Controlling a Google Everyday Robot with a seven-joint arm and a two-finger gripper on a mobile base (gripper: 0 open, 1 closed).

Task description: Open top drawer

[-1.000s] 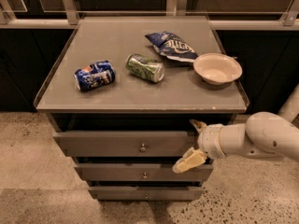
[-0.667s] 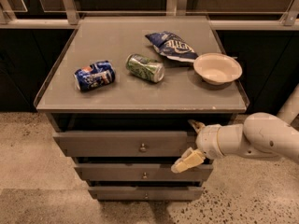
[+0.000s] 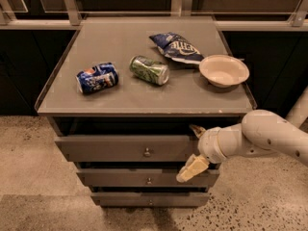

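Shifted slightly left, with hand point(image 3: 195, 148) spread wide across the right end of the top drawer point(image 3: 110, 148), just under the table point(image 3: 144, 100) lip. Grips nothing. Suggests closing in on the front, well right of its knob point(image 3: 147, 152); pull not begun.

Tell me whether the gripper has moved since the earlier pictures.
Yes. The gripper has crept slightly left along the top drawer, toward its knob, and remains right of it.
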